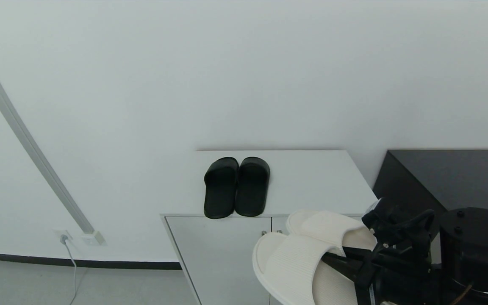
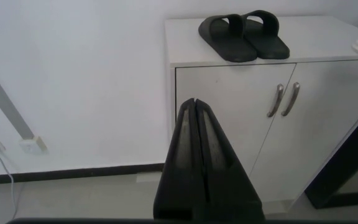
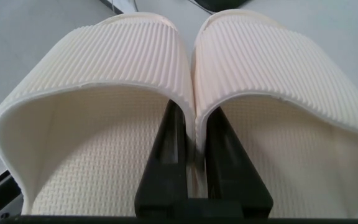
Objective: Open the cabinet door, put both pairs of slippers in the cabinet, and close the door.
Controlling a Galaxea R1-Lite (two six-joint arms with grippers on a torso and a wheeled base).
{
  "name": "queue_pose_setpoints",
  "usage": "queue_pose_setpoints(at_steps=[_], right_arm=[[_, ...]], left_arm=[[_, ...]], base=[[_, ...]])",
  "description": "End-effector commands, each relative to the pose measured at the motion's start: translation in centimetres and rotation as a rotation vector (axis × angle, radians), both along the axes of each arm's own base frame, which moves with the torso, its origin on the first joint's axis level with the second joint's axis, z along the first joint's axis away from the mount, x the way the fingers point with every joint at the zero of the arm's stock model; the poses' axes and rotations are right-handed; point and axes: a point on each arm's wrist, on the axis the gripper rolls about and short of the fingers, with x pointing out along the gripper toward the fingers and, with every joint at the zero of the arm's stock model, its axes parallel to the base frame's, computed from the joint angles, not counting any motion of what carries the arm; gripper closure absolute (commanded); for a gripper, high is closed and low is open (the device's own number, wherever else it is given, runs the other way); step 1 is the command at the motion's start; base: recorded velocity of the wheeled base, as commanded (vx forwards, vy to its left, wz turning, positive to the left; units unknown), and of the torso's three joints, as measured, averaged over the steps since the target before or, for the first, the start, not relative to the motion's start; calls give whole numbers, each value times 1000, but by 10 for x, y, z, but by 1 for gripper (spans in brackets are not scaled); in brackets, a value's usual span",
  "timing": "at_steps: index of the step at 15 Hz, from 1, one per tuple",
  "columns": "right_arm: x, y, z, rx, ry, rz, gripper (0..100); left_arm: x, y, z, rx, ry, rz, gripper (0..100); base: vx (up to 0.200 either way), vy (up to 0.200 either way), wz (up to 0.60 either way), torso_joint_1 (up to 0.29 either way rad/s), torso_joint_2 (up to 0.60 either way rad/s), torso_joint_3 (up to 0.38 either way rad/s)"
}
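Right hand (image 3: 194,134) clamps the white slippers (image 1: 307,254) before the cabinet (image 1: 218,258), fingertips hidden under their straps. Left hand (image 2: 196,107) is pressed closed. Black slippers (image 1: 236,186) lie atop the cabinet.

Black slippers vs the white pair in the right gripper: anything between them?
Nothing. The head view shows bare cabinet top between the black slippers and the white slippers.
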Motion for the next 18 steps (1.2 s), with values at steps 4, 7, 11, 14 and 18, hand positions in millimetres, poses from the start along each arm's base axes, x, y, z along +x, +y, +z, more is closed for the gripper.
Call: queue_pose_setpoints(at_steps=[4,7,11,14,18], right_arm=[[1,1,-2,-5,6,1,100],[0,0,-3,-8,9,4,100],[-1,1,-4,-11,11,9,100],[-1,0,-4,-12,13,9,100],[-3,1,-4,-13,13,14,100]], left_arm=[[0,0,0,0,0,1,100],[0,0,0,0,0,1,100],[0,0,0,1,0,1,100],[0,0,0,3,0,1,100],[0,0,0,3,-2,-1,0]], base=[[0,0,0,0,0,0],[0,0,0,0,0,0],[0,0,0,-124,283,159],[0,0,0,-155,362,199],[0,0,0,-172,395,223]])
